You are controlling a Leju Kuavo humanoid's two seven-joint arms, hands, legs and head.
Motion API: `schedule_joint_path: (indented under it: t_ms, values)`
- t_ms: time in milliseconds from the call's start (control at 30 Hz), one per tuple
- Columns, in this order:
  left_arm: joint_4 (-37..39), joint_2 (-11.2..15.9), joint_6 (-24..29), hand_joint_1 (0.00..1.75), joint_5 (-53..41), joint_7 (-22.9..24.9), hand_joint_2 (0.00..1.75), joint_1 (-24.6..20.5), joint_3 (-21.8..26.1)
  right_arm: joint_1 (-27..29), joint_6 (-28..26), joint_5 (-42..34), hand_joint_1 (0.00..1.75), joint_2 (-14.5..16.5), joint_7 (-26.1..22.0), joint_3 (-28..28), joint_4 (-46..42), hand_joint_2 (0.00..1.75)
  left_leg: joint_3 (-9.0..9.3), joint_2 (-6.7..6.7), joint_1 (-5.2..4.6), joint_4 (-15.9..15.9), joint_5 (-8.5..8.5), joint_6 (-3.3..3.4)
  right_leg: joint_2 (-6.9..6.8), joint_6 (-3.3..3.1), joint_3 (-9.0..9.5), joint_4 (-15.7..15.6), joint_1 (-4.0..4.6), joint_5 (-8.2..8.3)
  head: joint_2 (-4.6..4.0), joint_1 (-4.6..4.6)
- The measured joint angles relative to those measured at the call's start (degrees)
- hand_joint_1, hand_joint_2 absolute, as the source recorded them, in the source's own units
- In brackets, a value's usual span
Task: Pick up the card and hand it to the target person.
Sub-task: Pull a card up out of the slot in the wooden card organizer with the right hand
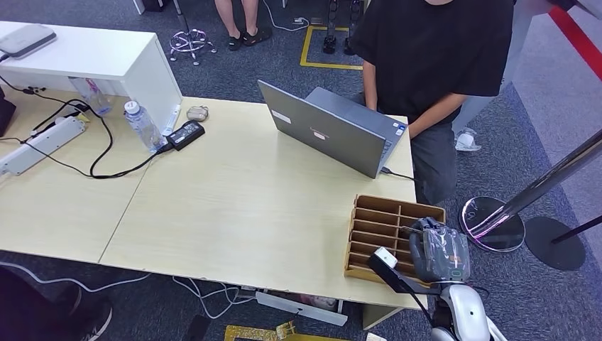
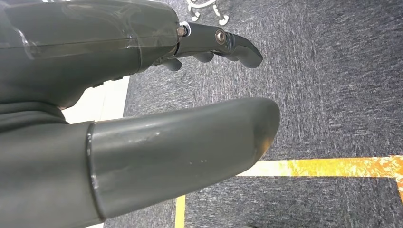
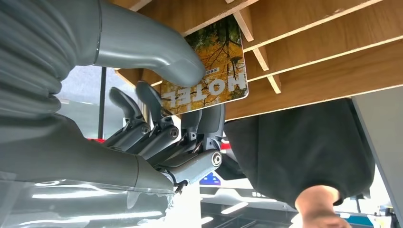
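Glossy and printed with autumn leaves and the word HOTEL, the card (image 3: 209,71) sat pinched between the right hand's (image 3: 157,99) thumb and its darker fingers, close against the slats of the wooden organiser (image 3: 304,52). It looked thin, stiff and light, likely slick on its faces, so a grip across one end, leaving the far end free for the taker, seemed wisest. From the head view the right hand (image 1: 439,250) hid the card but showed the organiser (image 1: 387,213) at the table's (image 1: 234,206) corner and the person (image 1: 433,64) just beyond. Over carpet, the left hand (image 2: 157,118) hung with fingers apart, holding nothing.
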Motion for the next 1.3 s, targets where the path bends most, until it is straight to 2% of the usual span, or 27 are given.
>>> schedule_joint_path:
  t_ms: [300, 633, 1033, 1300]
  values:
    - [-0.1, 0.06, 0.07, 0.0, -0.02, 0.47, 0.0, 0.0, -0.04, -0.14, -1.41, 0.55, 1.58, 0.02, -0.4, -0.78, -0.92, 1.75, 0.0, 0.03, -0.01, -0.01, 0.01, 0.0, 0.02, -0.02, -0.01, 0.0, -0.01, 0.02, 0.0, 0.0]
    - [-0.08, 0.06, 0.12, 0.0, -0.12, 0.05, 0.0, 0.01, -0.08, -1.53, -2.2, 2.63, 1.57, -1.5, -0.3, -2.78, -5.39, 1.75, -0.07, 0.06, -0.03, 0.05, 0.0, 0.01, 0.05, 0.0, -0.09, 0.07, -0.03, 0.01, 0.0, 0.0]
    - [-0.08, 0.4, -0.11, 0.0, -0.29, -0.69, 0.0, -0.01, -0.19, -4.25, -5.69, -4.71, 1.57, -1.32, -3.88, -5.79, -10.01, 1.75, -0.09, 0.05, -0.03, 0.07, -0.01, 0.01, 0.05, -0.01, -0.11, 0.09, -0.03, 0.0, 0.0, 0.0]
    - [-0.1, 0.35, -0.12, 0.0, -0.72, -0.76, 0.0, -0.02, -0.59, -9.47, -6.49, -9.17, 1.54, 0.76, -7.88, -5.1, -4.55, 1.75, -0.06, 0.15, -0.03, 0.05, 0.0, 0.01, 0.14, -0.01, -0.11, 0.07, -0.03, 0.04, 0.0, 0.0]
